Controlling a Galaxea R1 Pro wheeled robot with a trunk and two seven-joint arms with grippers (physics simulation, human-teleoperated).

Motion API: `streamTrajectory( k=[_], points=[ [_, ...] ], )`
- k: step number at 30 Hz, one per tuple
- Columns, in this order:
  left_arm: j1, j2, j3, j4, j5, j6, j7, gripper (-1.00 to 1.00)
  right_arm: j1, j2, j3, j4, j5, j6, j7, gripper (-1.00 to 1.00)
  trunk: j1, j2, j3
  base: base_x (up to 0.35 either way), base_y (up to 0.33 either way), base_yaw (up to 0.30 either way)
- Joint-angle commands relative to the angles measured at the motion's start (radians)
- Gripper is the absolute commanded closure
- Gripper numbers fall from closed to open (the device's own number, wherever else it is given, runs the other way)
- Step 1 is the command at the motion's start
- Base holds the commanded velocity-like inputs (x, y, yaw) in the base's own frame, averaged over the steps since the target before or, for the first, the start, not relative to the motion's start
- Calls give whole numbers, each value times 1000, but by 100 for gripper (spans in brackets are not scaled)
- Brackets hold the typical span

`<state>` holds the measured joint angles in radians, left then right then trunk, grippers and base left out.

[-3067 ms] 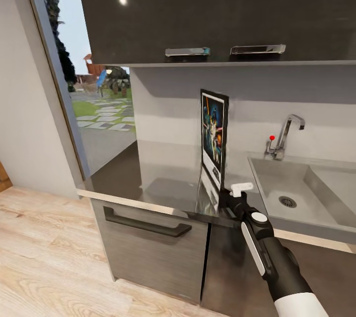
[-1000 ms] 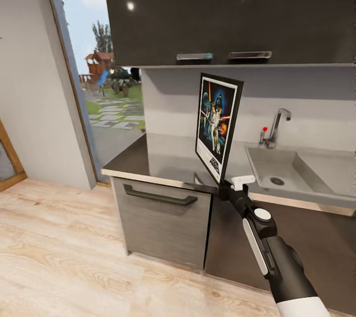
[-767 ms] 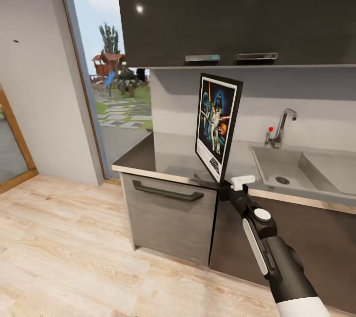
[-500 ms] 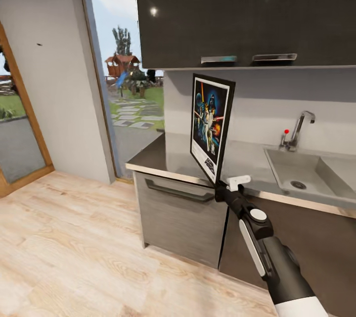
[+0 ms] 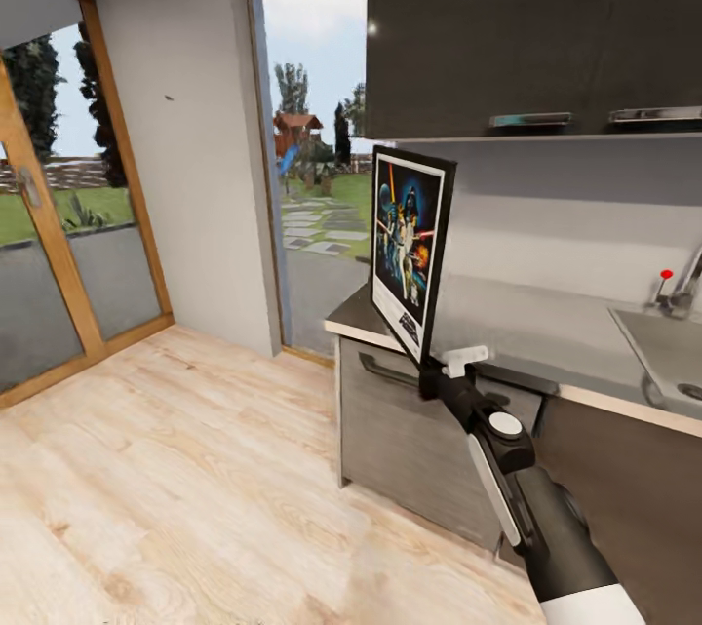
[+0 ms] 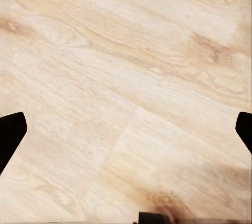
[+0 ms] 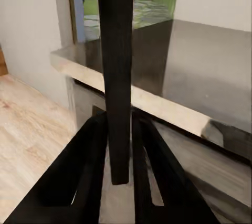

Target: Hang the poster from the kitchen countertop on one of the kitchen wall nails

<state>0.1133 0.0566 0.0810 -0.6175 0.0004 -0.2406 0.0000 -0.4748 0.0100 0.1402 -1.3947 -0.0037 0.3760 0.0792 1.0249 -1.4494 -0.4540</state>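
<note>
The poster (image 5: 409, 250) stood upright off the worktop, pinched by its lower corner in the right gripper (image 5: 436, 373). In the right wrist view the two black fingers (image 7: 92, 161) were pressed onto the thin black frame edge (image 7: 116, 72), which rose straight up between them. The poster hung in the air above the front corner of the kitchen countertop (image 5: 546, 332), its printed face turned toward the room.

Over the last three seconds the whole head view had swung away from the sink end of the counter. The sink had slid almost out of sight, and the glazed door (image 5: 58, 245) and the pale wall section (image 5: 180, 167) beside the window had come into view. The poster and arm had kept nearly the same place in the picture, so this was the robot turning, not the poster moving in the grip. A dark speck on that wall, likely the wall nail (image 5: 169, 98), had shown itself, so I judged the carry to the nail was under way, with the hanging not yet begun.

The frame was thin, rigid and flat, and the art was dark blue within a white border. The countertop was a glossy, mirror-like slab with a pale front edge, and the floor (image 5: 175, 469) was light grained wood. In the left wrist view the left gripper (image 6: 126, 135) had its dark fingertips spread wide over that floor, holding nothing.
</note>
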Motion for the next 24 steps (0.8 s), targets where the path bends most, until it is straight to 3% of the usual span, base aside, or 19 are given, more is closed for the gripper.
streamTrajectory(
  k=[1,13,18,24],
  points=[
    [0,0,0,-1,0,-2,0,-100,-1,1,1,-1,-2,6,5,100,0,-1,0,0,293,273],
    [0,0,0,-1,0,-2,0,-100,-1,1,7,2,-2,6,5,100,0,-1,6,0,293,276],
    [0,0,1,-1,0,-2,0,-100,-1,1,35,6,-2,6,9,100,0,-1,8,0,293,256],
    [0,0,1,-1,0,-2,0,-100,-1,2,66,12,-2,7,159,100,0,-1,8,0,221,57]
  ],
)
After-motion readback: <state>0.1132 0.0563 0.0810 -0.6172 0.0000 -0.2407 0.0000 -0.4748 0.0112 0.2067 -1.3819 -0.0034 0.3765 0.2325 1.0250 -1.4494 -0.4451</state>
